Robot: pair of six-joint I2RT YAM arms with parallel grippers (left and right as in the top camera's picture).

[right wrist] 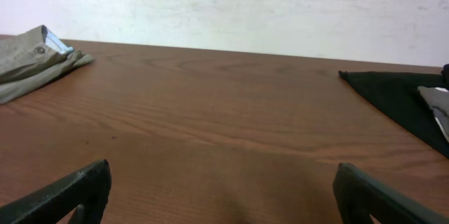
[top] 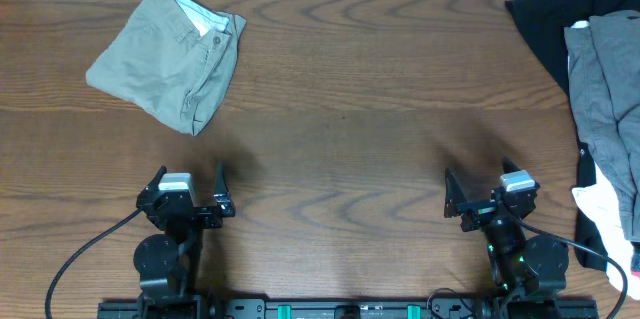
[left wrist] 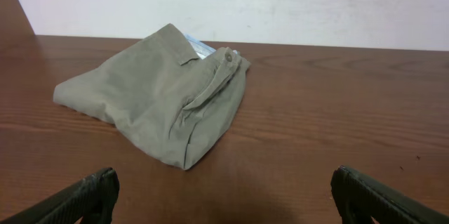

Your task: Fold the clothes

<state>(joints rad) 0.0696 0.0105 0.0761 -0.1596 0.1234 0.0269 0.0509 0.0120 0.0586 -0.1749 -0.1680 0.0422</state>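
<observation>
Wooden table [top: 350, 119] observed from above, with both arms at its near edge. The left gripper [top: 189, 173] stands with its fingers [left wrist: 88, 194] spread wide apart and nothing between them; it touches no garment. The right gripper [top: 479, 173] is likewise spread wide and empty, with bare tabletop ahead of it in its wrist view. The khaki-green shorts [top: 170, 57] lie folded into a compact bundle at the far left of the table, well apart from both grippers and directly ahead of the left one. The waistband faces the far right of the bundle, its button [left wrist: 228, 57] showing and a pale inner lining visible at the opening. The remaining clothes sit in a loose, unfolded heap at the right edge of the table: a black garment [top: 545, 19] at the far corner, a grey garment [top: 610, 89] lying over it, and a white garment [top: 600, 209] nearer the right arm. The heap runs partly out of frame.
</observation>
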